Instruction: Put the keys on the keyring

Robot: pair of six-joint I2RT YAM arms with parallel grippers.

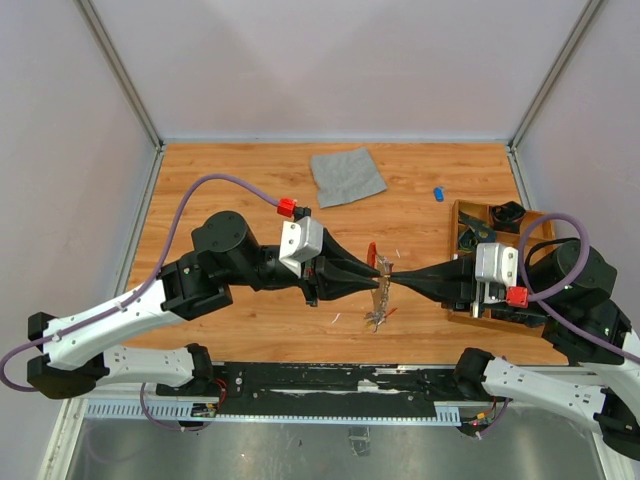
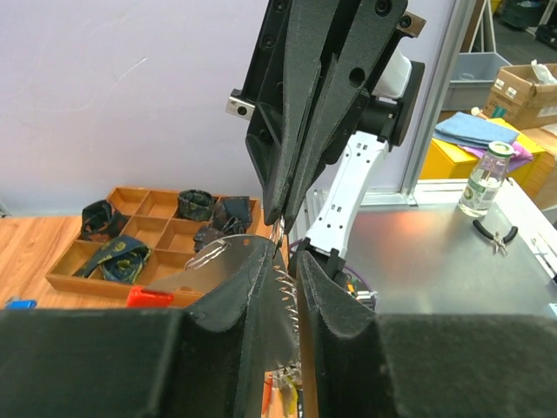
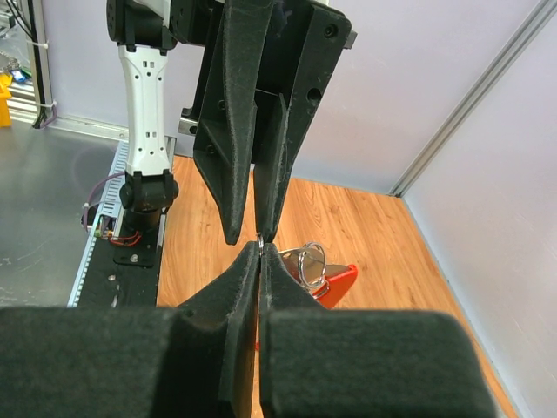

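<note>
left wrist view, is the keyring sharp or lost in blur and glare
Left wrist: the keyring reads clearly, its metal ring glinting but not blown out; the left gripper is a dark, soft mass up close. Right wrist: clip and ring crisp, the right gripper nearly black. Top external: even light, faint shadows.

The left arm (image 1: 215, 262) and the right arm (image 1: 575, 285) look alike: bulky black joint housings with white links between them, and black clamps at the base ends. A purple cable (image 1: 195, 195) arcs over each one and ends at a red plug (image 1: 287, 208) beside a white wrist block (image 1: 300, 243). The left gripper (image 1: 378, 270) and right gripper (image 1: 392, 277) have long matte-black fingers (image 3: 235, 131) that taper to thin tips, with dark recessed screws (image 2: 357, 77) near their roots.
</note>
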